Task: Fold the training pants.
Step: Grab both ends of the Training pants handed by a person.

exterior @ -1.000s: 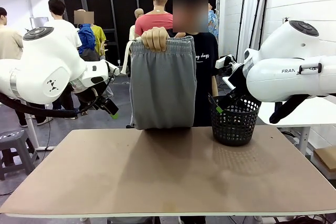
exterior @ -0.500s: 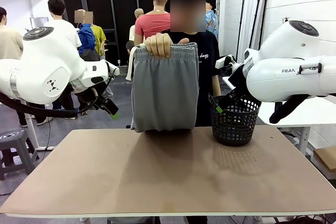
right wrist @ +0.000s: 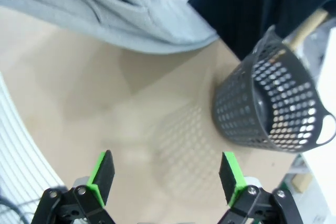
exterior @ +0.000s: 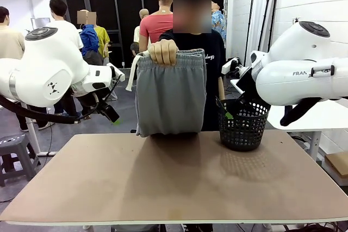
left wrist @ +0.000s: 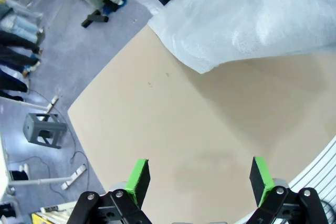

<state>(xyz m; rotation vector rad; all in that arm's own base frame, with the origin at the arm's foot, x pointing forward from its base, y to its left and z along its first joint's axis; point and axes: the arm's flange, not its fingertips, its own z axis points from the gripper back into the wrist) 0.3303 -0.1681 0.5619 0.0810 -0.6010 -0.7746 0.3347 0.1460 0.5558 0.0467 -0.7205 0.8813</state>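
The light grey training pants [exterior: 170, 93] hang from a person's hand [exterior: 163, 51] above the far edge of the table, waistband up, white drawstring at the left. They also appear in the left wrist view [left wrist: 247, 19] and the right wrist view [right wrist: 105, 9], with the lower fold close over the tabletop. My left gripper [exterior: 111, 113] hovers left of the pants, off the table's far left corner, and in its wrist view the gripper [left wrist: 198, 177] is open with nothing between the pads. My right gripper [exterior: 231, 110] sits by the basket; in its wrist view the gripper [right wrist: 165, 176] is open too.
A black mesh basket [exterior: 243, 126] stands at the table's far right, also in the right wrist view [right wrist: 273, 103]. The brown tabletop [exterior: 174, 183] spreads in front. A grey stool [exterior: 13, 153] stands on the floor at the left. People stand in the background.
The person has lowered the pants slightly and shifted them a little right. The left gripper has barely moved. The right arm is still.
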